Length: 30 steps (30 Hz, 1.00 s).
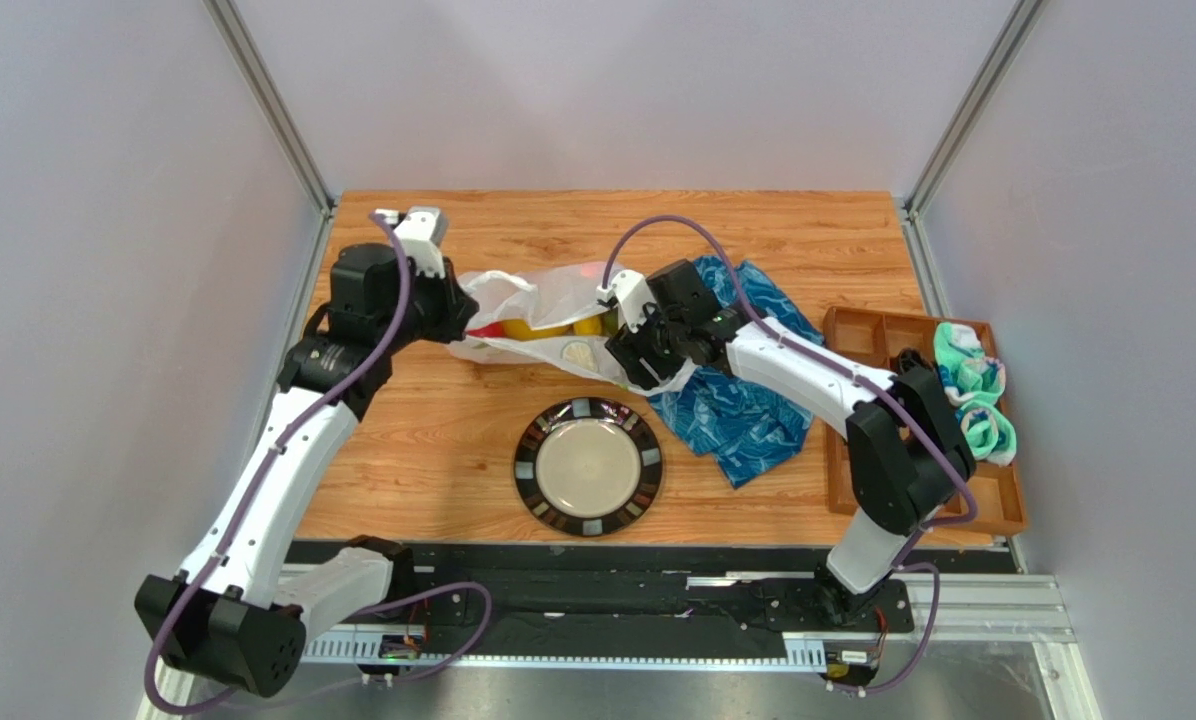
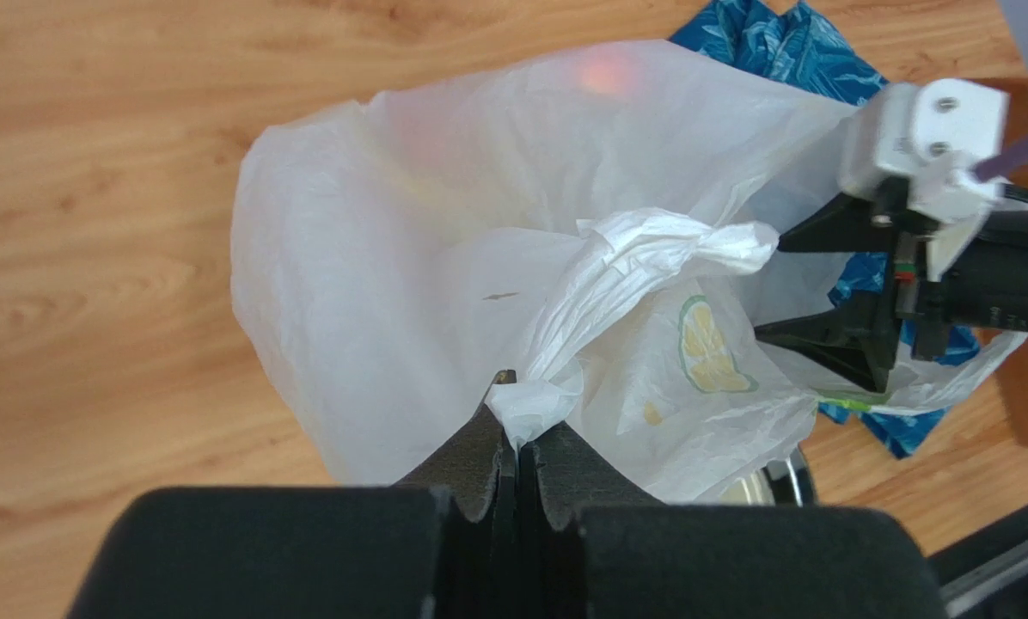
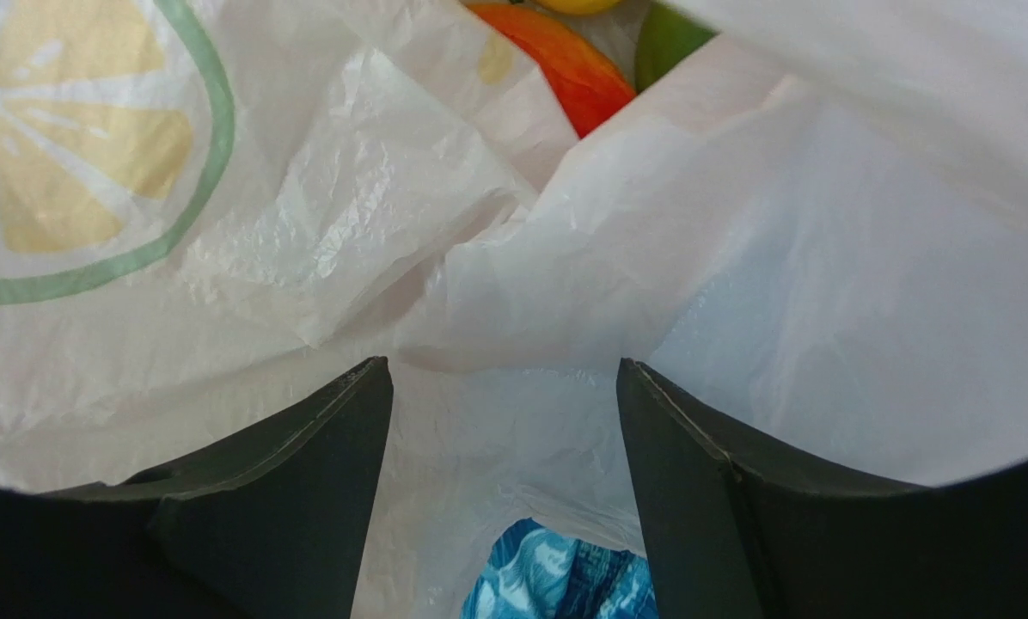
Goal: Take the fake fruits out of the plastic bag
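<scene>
Pinching the plastic bag [image 2: 390, 258], left tool [image 2: 517, 445] is clamped; right tool [image 3: 500, 377] gapes, seemingly straddling its film.

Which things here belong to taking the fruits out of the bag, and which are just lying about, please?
Job: crinkly translucent white plastic bag; glossy plastic fruits inside it; left hand, shut on a bag fold; right hand, open at the bag.
Lying about: round black-rimmed plate; blue patterned cloth; brown compartment tray; teal-and-white fabric rolls.

fake fruits [image 3: 561, 67] in plastic bag [image 1: 517, 290], plate [image 1: 528, 468] before it — cloth [image 1: 742, 416] right
</scene>
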### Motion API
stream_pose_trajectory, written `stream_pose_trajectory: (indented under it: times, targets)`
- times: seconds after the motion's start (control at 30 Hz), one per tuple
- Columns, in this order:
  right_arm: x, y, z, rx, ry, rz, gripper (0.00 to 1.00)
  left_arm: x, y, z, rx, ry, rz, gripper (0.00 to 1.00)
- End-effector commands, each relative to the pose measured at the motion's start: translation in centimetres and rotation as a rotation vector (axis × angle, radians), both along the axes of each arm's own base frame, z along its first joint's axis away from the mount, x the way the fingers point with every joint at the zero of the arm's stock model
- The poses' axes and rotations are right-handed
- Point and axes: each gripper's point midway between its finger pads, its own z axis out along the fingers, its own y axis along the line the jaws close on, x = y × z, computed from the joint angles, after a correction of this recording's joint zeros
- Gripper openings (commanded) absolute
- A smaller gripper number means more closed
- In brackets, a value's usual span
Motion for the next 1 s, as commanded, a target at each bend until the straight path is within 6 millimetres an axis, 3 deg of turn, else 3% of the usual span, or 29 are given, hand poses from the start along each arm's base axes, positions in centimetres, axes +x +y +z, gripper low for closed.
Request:
stream_pose_trajectory:
  times: [0.0,0.07,0.1,0.23,0.37,0.43,0.57,0.63,0.67,0.8,0.87,0.97]
  targets:
    - [-0.3,1.0,5.7,0.100,-0.084,0.033,0.67,-1.1,-0.7,-2.5,-0.259,0.161,0.097,0.00]
    - [0.1,1.7,7.6,0.120,-0.106,0.055,0.64,-1.0,-1.0,-2.9,-0.282,0.167,0.091,0.00]
    - [0.7,2.5,9.9,0.152,-0.145,0.081,0.59,-0.9,-1.0,-2.7,-0.287,0.164,0.094,0.00]
    - [2.7,4.6,11.9,0.170,-0.177,0.136,0.46,0.8,-1.2,-0.5,-0.292,0.116,0.091,0.00]
    - [3.7,6.6,11.4,0.165,-0.134,0.206,0.33,2.1,-1.1,1.1,-0.296,0.083,0.090,0.00]
    - [3.4,7.1,10.2,0.142,-0.079,0.245,0.26,2.5,-1.1,1.7,-0.297,0.073,0.088,0.00]
    - [5.1,8.3,8.0,0.095,-0.051,0.278,0.19,2.7,-1.1,2.0,-0.305,0.070,0.090,0.00]
    - [5.4,8.3,8.0,0.069,-0.040,0.286,0.13,2.8,-0.9,2.2,-0.316,0.069,0.098,0.00]
    - [6.4,8.6,9.1,0.068,-0.068,0.277,0.12,2.9,-0.7,2.3,-0.316,0.069,0.102,0.00]
    - [4.4,8.3,12.3,0.098,-0.099,0.360,0.12,3.4,-0.5,2.5,-0.330,0.063,0.110,0.00]
    - [3.7,8.2,12.1,0.089,-0.138,0.391,0.12,3.5,-0.6,2.7,-0.344,0.062,0.104,0.00]
    - [4.1,7.6,9.4,0.001,-0.179,0.422,0.09,3.5,-0.8,3.4,-0.358,0.055,0.088,0.00]
